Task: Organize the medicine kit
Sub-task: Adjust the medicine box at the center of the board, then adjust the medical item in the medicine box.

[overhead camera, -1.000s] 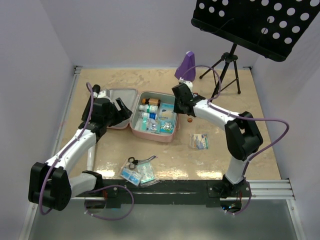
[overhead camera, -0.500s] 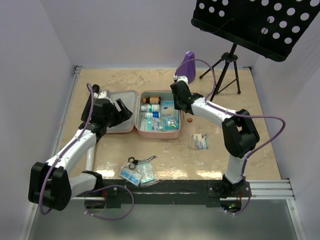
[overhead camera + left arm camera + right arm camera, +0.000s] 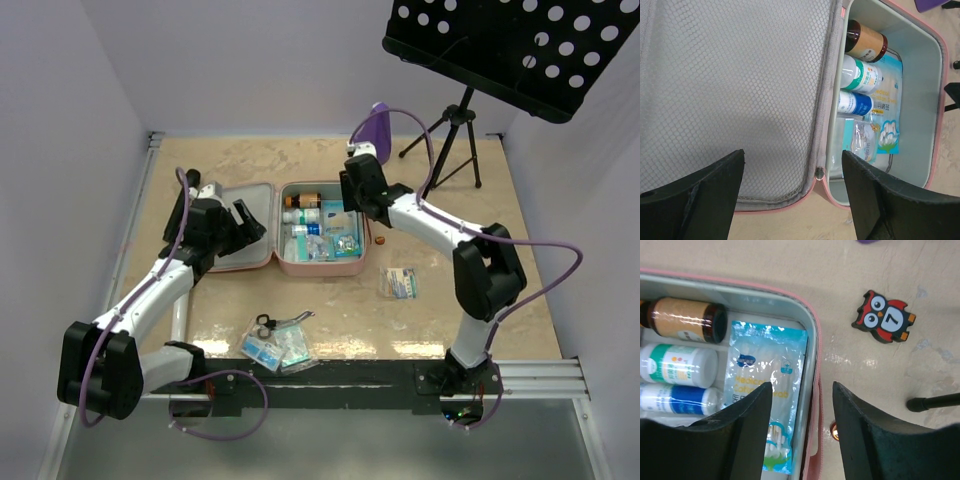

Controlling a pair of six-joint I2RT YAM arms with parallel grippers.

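A robot test booth: plain white walls (image 3: 60, 150) enclose the table (image 3: 300, 160).

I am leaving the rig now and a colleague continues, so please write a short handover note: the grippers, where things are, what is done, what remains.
Left gripper: open, empty, above the mesh lid of the medicine kit.
Right gripper: open, empty, straddling the kit's right wall.
The kit lies open on the table.
Done: three bottles and a swab packet are inside.
Left: one packet right of the kit and a pile of packets near the front edge are outside; probably they go in, then the lid closes.
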